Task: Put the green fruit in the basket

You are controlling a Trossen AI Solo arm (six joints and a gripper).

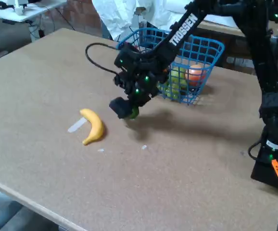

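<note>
The green fruit (133, 114) shows as a small dark green patch between the black fingers of my gripper (127, 110), which is shut on it. Fruit and gripper hang just above the table, with their shadow lying to the lower right. The arm hides most of the fruit. The blue wire basket (211, 45) stands behind and to the right of the gripper, a short way off. The arm crosses in front of the basket's left side.
A yellow banana (94, 126) lies on the brown table (43, 82) left of the gripper, beside a pale strip (76, 125). The basket holds a yellow-green cluster (177, 82) and an orange-pink fruit (195, 73). The arm's black base (271, 159) stands at the right edge.
</note>
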